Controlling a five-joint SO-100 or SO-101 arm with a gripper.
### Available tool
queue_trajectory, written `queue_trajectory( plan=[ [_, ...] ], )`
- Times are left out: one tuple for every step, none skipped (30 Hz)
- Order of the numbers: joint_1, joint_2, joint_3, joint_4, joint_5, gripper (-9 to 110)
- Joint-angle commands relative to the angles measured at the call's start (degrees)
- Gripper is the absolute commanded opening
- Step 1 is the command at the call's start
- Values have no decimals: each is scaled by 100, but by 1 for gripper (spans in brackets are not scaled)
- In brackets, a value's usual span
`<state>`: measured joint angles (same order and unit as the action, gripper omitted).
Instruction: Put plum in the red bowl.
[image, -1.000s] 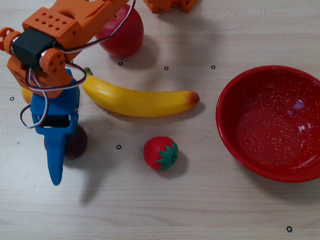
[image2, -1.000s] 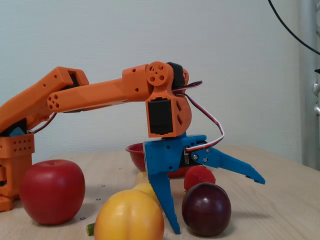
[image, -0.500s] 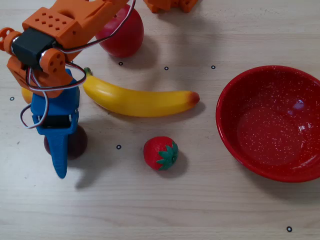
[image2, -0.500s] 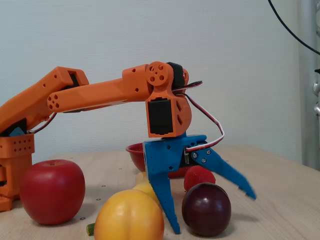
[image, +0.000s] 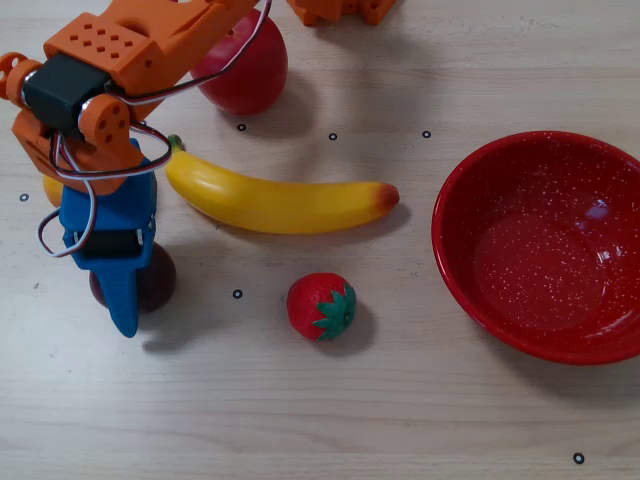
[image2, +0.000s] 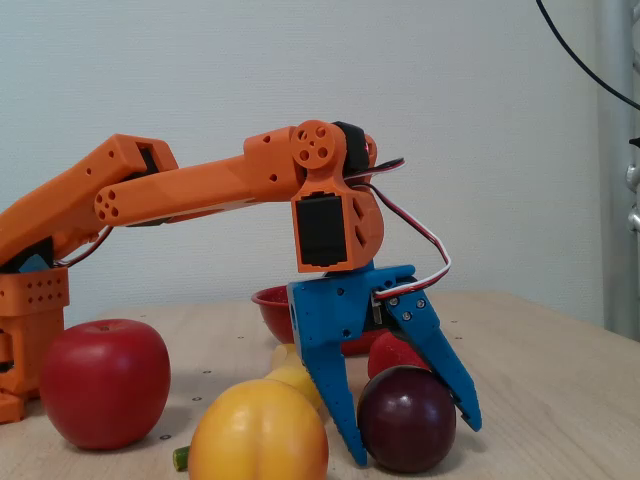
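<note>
While tabled, plum (image2: 406, 432) sits between tool (image2: 410, 440) fingers.

Hobby robotics bench: wooden table (image: 400, 400), plain wall (image2: 480, 120).

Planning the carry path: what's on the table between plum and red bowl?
In the overhead view the strawberry sits roughly on the line from the plum to the red bowl; the banana lies just above it.

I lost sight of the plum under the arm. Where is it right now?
In the overhead view the plum sits at the left, mostly hidden beneath the blue end effector, left of the strawberry and below the banana.
</note>
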<state>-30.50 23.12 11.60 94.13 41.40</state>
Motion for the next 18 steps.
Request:
queue_trajectory(
  plan=[
    [0,475,-668,272,-105,0],
    [18,598,-677,343,-185,0],
    [53,721,-686,431,-246,0],
    [79,861,-686,536,-281,0],
    [114,1020,-650,624,-343,0],
    [141,1178,-598,721,-387,0],
    [167,1362,-527,773,-466,0],
    [202,1573,-413,817,-545,0],
    [237,1793,-272,853,-606,0],
    [281,2021,-123,861,-694,0],
    [316,2294,70,870,-756,0],
    [360,2566,290,870,-817,0],
    [404,2848,510,870,-879,0],
    [448,3129,756,870,-914,0],
    [492,3428,1011,870,-967,0],
    [545,3735,1274,861,-1011,0],
    [606,4043,1547,861,-1055,0],
    [659,4359,1837,835,-1143,0]
  ],
)
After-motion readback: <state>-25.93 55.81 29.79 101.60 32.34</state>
